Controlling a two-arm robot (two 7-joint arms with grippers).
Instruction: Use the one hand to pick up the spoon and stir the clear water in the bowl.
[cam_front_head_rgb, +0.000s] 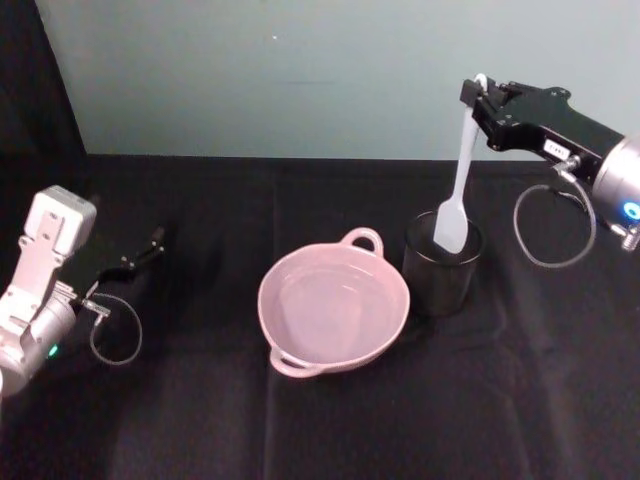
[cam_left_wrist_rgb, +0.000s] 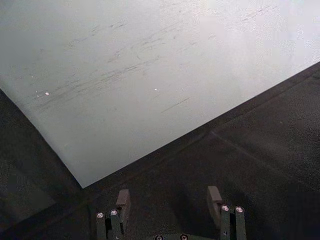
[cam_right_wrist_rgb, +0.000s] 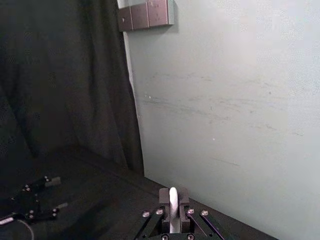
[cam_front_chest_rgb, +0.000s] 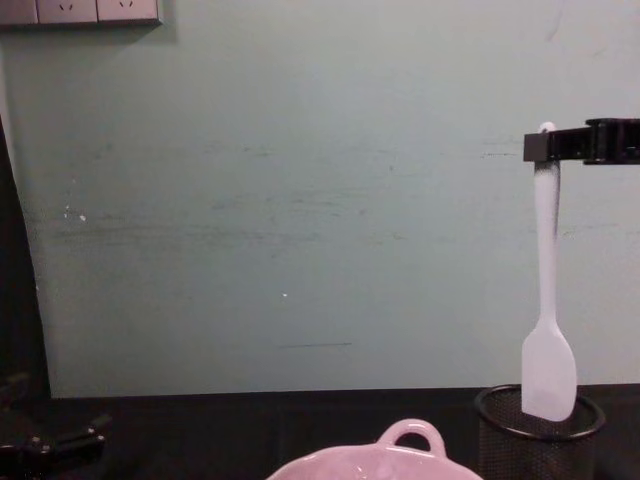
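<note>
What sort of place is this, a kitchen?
Probably a robot test bench, not a kitchen: black cloth-draped table, bare pale green wall with grey sockets, and a black right hand holding a long white plastic spoon.

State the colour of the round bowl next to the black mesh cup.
The bowl is pale pink. The head view shows it best.

black mesh cup — right of centre, upright on bench | bench — black cloth, lower frame | pale green wall across top | wall sockets upper left | dark curtain left side
</note>
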